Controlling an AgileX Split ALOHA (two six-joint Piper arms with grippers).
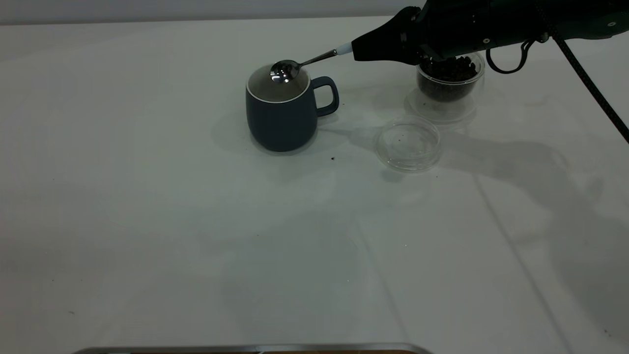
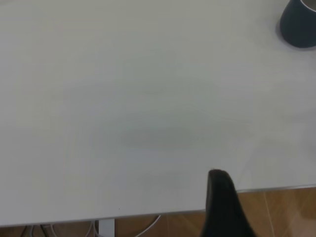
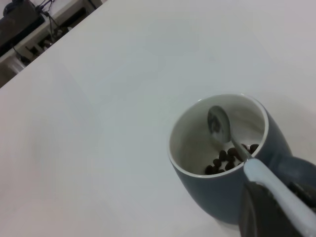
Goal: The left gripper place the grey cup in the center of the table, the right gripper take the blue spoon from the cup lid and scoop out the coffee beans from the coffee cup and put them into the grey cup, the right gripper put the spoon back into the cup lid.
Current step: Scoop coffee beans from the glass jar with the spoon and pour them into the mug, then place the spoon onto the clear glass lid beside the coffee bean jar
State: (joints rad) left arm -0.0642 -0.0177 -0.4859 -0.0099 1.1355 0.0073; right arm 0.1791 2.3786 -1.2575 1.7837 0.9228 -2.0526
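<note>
The grey cup (image 1: 280,118) stands upright near the middle of the table (image 1: 147,221), handle toward the right. My right gripper (image 1: 357,49) is shut on the blue spoon (image 1: 285,71) by its pale handle end, holding the shiny bowl just above the cup's mouth. In the right wrist view the spoon (image 3: 219,126) reaches into the grey cup (image 3: 222,197), its bowl bare, with coffee beans (image 3: 224,160) on the white bottom. The coffee cup (image 1: 449,81) with its beans (image 1: 449,69) sits behind my right arm. The cup lid (image 1: 409,143) lies bare in front of it. My left gripper (image 2: 222,197) hangs by the table's near edge, far from the grey cup (image 2: 298,24).
A dark speck (image 1: 332,159) lies on the table between the grey cup and the lid. A metal strip (image 1: 255,348) runs along the front edge. Wooden floor (image 2: 286,212) shows past the table edge. Dark equipment (image 3: 22,19) stands beyond the table's far corner.
</note>
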